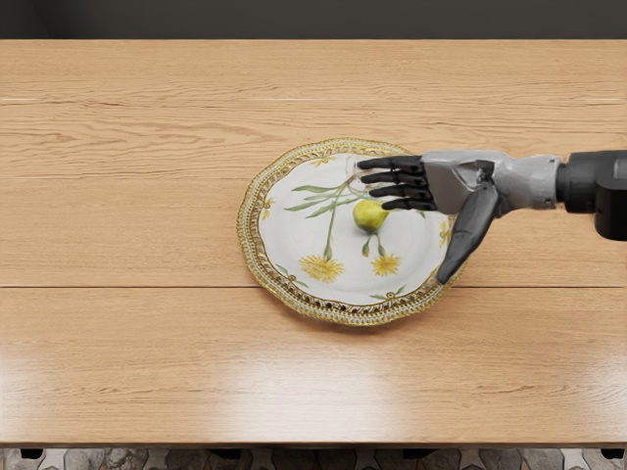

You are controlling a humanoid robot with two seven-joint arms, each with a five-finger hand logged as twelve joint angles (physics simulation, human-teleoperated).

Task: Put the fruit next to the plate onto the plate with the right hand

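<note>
- The right hand [436, 183] reaches in over the plate with its fingers stretched out flat and the thumb hanging down; it grips nothing.
- The fruit [370, 214], small and yellow-green, sits just below the fingertips.
- It lies on the flowered plate [257, 250], near its middle.
- The plate rests on a wooden table [147, 147].

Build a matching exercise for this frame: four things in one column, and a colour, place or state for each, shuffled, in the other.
Column one:
1. fruit
2. plate
3. right hand
4. table

Column two:
a. fingers straight, holding nothing
b. yellow-green, lying on the plate
c. white, yellow flowers, gold lacy rim
d. light wood planks

Pairs: 1-b, 2-c, 3-a, 4-d
</note>
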